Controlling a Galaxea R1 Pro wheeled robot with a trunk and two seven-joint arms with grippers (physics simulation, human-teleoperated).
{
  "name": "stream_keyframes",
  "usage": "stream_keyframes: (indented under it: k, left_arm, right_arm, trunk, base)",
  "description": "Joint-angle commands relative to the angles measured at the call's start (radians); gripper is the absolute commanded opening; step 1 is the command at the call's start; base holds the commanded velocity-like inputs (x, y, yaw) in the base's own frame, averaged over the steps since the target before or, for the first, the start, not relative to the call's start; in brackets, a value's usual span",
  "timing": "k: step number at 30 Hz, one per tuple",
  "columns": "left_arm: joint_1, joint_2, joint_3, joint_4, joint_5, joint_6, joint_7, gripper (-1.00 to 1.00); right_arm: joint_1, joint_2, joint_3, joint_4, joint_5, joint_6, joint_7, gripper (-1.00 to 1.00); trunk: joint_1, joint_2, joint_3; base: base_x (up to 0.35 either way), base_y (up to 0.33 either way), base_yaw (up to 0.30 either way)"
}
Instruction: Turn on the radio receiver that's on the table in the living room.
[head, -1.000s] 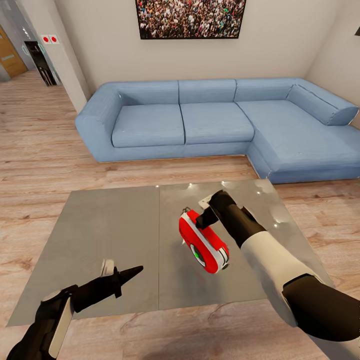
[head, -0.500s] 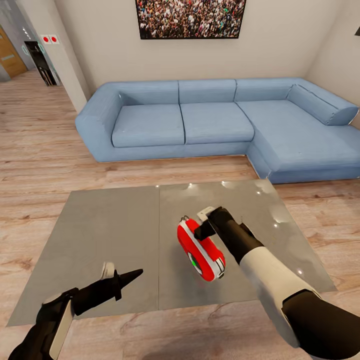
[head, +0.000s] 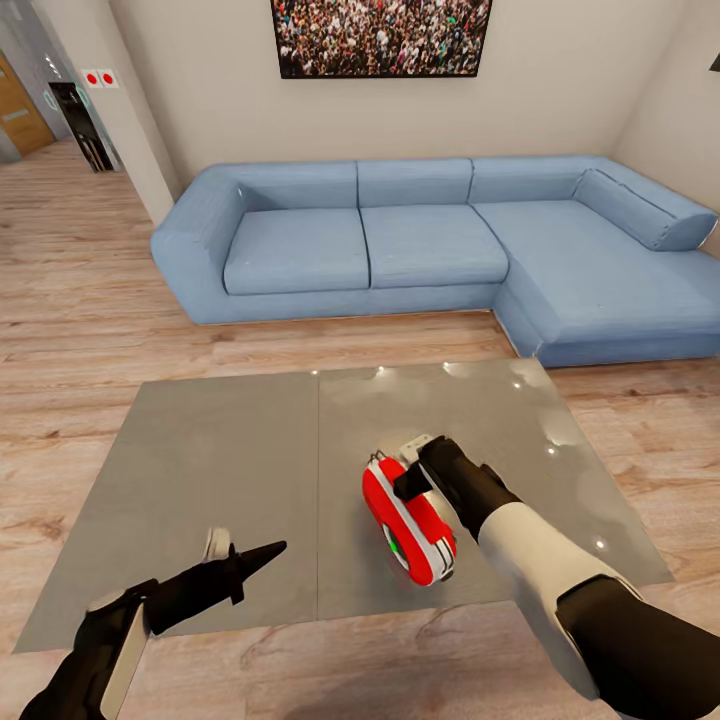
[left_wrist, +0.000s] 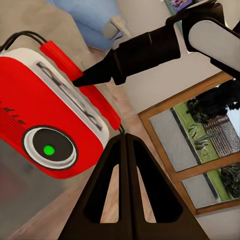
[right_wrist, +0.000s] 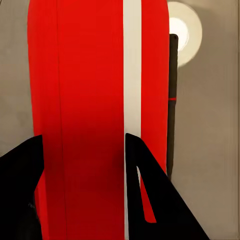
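Two fingers of my right gripper (head: 408, 482) grip the radio receiver (head: 408, 520) over the table, its green dial lit; left gripper (head: 262, 550) pinched together.

Bright, even, sharp renders; small glare spots on the glossy table (head: 230, 480).
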Motion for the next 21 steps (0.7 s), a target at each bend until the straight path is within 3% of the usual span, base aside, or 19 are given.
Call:
stream_keyframes:
  k: [1,21]
  left_arm:
    - [0.0,0.0,0.0,0.001,0.0,0.0,0.0,-1.0]
    - [0.0,0.001,-0.002,0.002,0.0,0.0,0.001,-1.0]
  right_arm:
    - [0.0,0.0,0.0,0.001,-0.002,0.0,-0.005,-1.0]
    - [0.0,-0.001,0.0,0.003,-0.012,-0.002,-0.02,-1.0]
  trunk:
    - [0.0,0.0,0.0]
    - [0.0,0.0,0.0]
  base:
    - [0.0,0.0,0.0]
    - [0.0,0.0,0.0]
